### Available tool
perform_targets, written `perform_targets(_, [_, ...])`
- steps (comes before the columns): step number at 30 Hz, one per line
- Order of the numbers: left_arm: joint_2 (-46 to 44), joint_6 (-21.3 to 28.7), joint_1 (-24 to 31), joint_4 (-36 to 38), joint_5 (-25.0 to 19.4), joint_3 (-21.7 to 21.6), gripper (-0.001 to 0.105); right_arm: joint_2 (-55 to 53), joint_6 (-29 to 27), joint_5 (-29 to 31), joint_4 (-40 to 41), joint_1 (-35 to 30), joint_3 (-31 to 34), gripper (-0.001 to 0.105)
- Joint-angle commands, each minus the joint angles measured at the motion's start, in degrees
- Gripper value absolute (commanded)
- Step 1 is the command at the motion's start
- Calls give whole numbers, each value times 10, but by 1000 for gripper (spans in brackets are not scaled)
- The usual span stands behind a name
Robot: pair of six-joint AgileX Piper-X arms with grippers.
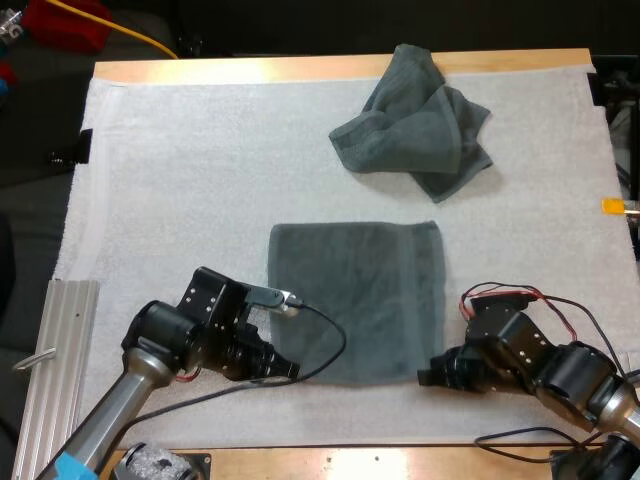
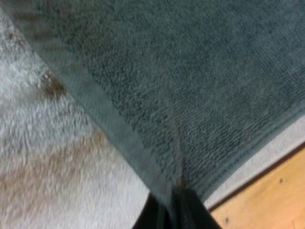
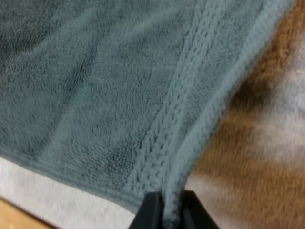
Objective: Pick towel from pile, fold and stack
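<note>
High view: a flat, dark grey-green terry towel [image 1: 355, 295] lies spread as a rectangle at the middle of the white fleecy mat [image 1: 180, 180], which covers the wooden table [image 1: 330, 68]. From that towel, a second, crumpled dark grey-green towel [image 1: 415, 125] sits at one o'clock, only a narrow gap from it. The left gripper [image 1: 292, 370] is at the flat towel's seven o'clock corner, the right gripper [image 1: 428, 378] at its five o'clock corner. A ribbed aluminium rail [image 1: 60, 350] lies at the mat's eight o'clock edge.

Left wrist view: the left arm's black fingers [image 2: 195, 215] are drawn narrow, pinching the flat towel's corner between them; a crease runs up the cloth from the pinch. Mat and bare wood flank that corner.

Right wrist view: the right arm's black fingers [image 3: 150, 213] are likewise narrow, clamped from both sides on the towel's hem beside its ribbed band.
</note>
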Motion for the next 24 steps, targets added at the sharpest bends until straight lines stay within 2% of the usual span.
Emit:
perform_targets(1, [-13,4,-7,10,-5,-4,0,-2,-8,3,27,12,-8,1])
perform_targets(9, [-42,2,-55,44,-5,-4,0,-2,-11,7,81,58,-14,1])
perform_targets(18, [-44,2,-102,84,-26,-4,0,-2,-11,7,122,96,-37,1])
perform_targets(24, [-40,2,-103,52,-24,-4,0,-1,39,33,112,81,-37,1])
